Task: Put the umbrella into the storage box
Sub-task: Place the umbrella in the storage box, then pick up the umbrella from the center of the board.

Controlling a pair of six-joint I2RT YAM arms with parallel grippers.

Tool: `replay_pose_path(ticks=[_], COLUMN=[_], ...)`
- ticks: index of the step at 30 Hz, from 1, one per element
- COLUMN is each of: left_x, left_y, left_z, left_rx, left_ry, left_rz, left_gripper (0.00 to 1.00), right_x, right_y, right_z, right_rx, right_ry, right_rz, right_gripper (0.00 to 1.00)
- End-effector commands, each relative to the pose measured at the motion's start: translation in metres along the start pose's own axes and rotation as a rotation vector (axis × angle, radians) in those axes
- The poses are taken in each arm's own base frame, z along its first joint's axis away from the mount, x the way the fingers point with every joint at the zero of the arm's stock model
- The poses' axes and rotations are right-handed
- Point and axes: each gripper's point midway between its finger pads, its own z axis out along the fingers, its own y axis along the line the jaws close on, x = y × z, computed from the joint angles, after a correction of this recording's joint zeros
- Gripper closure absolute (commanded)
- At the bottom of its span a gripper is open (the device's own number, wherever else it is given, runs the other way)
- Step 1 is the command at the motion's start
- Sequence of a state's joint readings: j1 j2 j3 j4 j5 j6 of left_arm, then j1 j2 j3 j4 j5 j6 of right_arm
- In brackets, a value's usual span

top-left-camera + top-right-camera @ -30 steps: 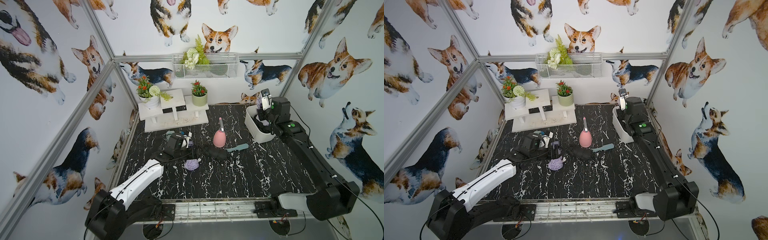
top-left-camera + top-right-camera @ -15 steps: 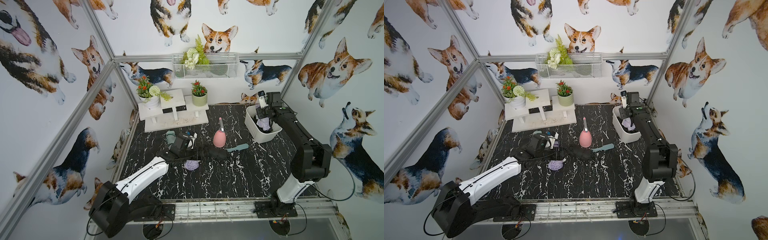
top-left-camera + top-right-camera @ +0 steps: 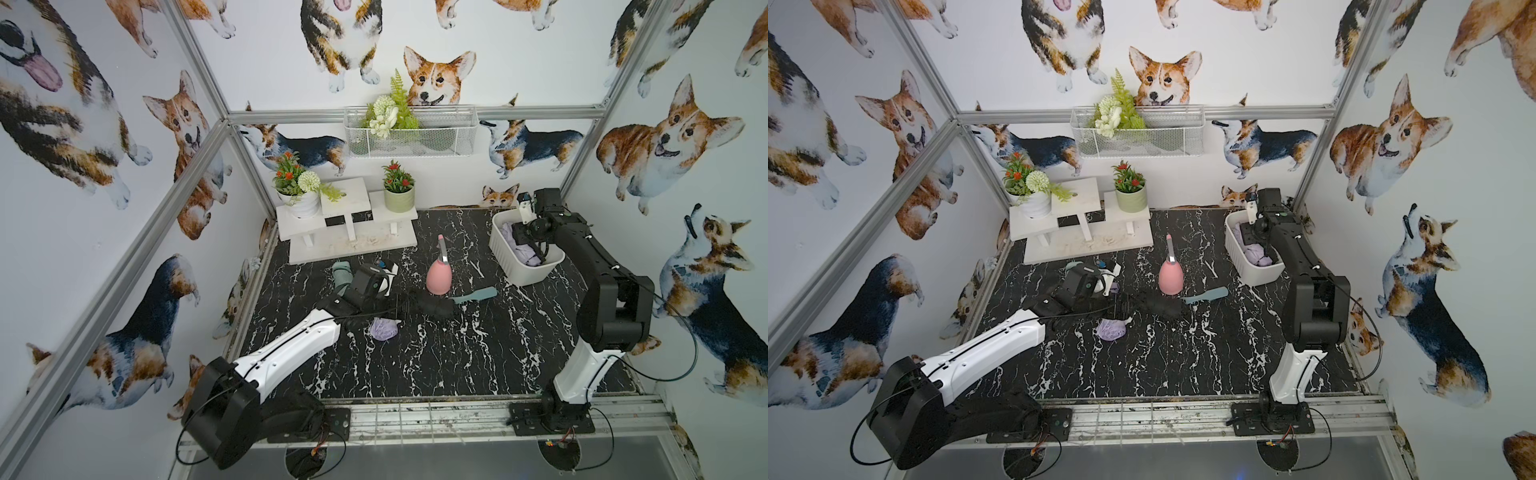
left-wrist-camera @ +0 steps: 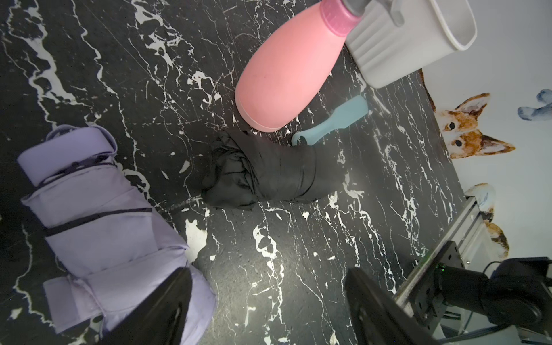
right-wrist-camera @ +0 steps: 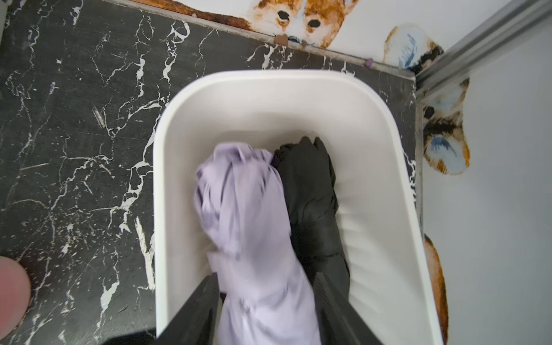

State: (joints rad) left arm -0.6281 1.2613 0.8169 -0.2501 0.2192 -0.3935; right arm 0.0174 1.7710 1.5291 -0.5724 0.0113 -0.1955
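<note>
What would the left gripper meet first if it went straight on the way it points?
Likely bare tabletop: the left gripper has nothing between its open jaws. The lilac umbrella beside one jaw might be brushed; depth unclear.

place: robot test cell | shown by: aluminium frame (image 3: 291, 116), corgi wallpaper (image 3: 432, 79) (staged décor), marble-look tabletop (image 3: 436, 365)

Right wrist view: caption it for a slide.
Lilac umbrella beside a black umbrella in the box, flanked by the right gripper.
</note>
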Motion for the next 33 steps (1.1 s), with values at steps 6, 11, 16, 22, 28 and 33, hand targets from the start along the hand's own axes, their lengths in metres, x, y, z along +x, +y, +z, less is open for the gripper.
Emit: replay_pose_path(ticks=[6, 11, 16, 22, 28, 33], left_x=[-0.011, -0.016, 0.0, 0.014, 0.027, 0.005], left_y=[0.004, -0.009, -0.014, -0.022, -0.013, -0.018], left_z=[-0.006, -0.017, -0.018, -0.006, 0.006, 0.029], left_rx=[-0.094, -0.085, -0.148, -0.057, -0.046, -0.021], left_ry=[0.003, 0.009, 0.076, 0.042, 0.104, 0.123], left_rz=[0.117, 0.029, 0.233, 0.558, 0.94, 1.14], left_gripper=[0.11, 0.11, 0.11, 0.12, 0.07, 0.05], right_x=[-0.008, 0.003, 0.021, 0.025, 0.022, 0.02], right_y=[0.014, 0.028, 0.043, 0.059, 0.064, 0.073], right_z=[-0.05, -0.076, -0.085, -0.101, -0.106, -0.103], right_rx=[-0.082, -0.143, -0.216, -0.275, -0.3, -0.311], right_ry=[-0.213, -0.289, -0.216, -0.24, -0.284, -0.258], right_rz=[0.202, 0.337, 0.425, 0.427, 0.454, 0.427], right_gripper=[0.25, 0.25, 0.26, 0.27, 0.27, 0.27])
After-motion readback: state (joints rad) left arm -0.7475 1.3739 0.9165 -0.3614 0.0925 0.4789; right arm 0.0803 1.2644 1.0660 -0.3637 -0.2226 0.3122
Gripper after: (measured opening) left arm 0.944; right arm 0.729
